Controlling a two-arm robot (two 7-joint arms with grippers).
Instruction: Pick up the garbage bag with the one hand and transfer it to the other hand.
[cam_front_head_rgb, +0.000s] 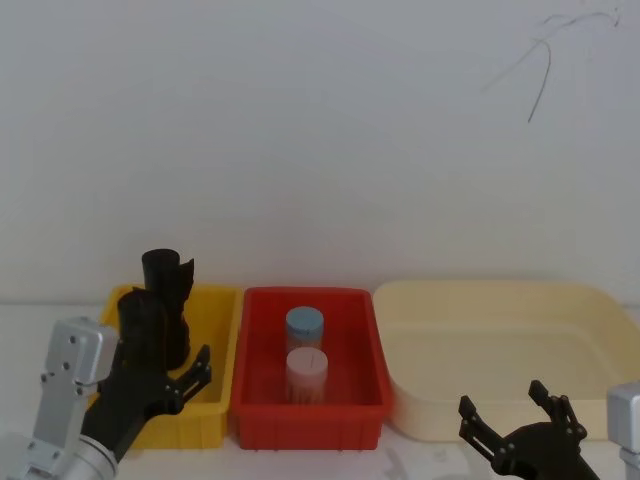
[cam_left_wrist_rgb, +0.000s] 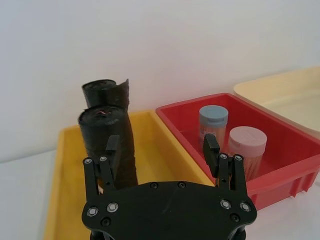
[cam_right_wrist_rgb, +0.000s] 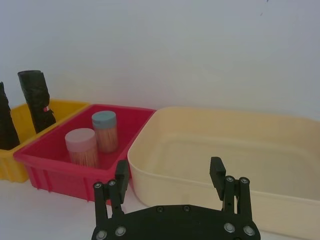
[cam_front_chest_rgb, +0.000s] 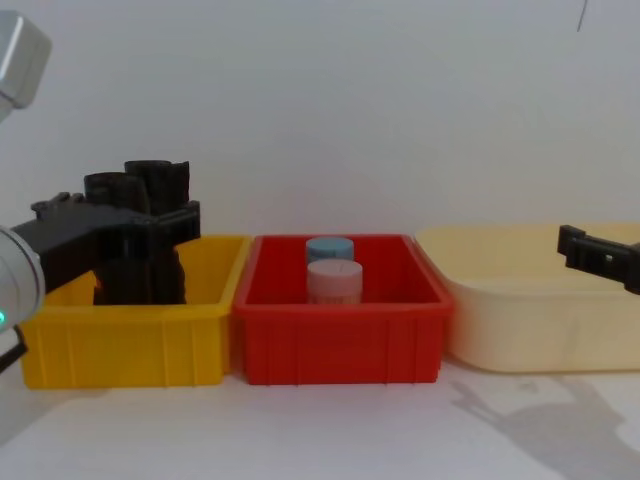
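L claw (cam_left_wrist_rgb: 161, 141) spread, near garbage bag (cam_left_wrist_rgb: 102, 135), contact unclear | bag upright, yellow bin (cam_left_wrist_rgb: 60, 165) | R claw (cam_right_wrist_rgb: 169, 166) spread, low

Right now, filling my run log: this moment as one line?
left pincer open at garbage bag | garbage bag upright in yellow bin, ungripped | right pincer open, idle by cream tub

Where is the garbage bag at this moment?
Head view, robot's left: the garbage bag stands upright in the yellow bin, in front of a second black roll, with the open left gripper at it; the right gripper waits by the cream tub.
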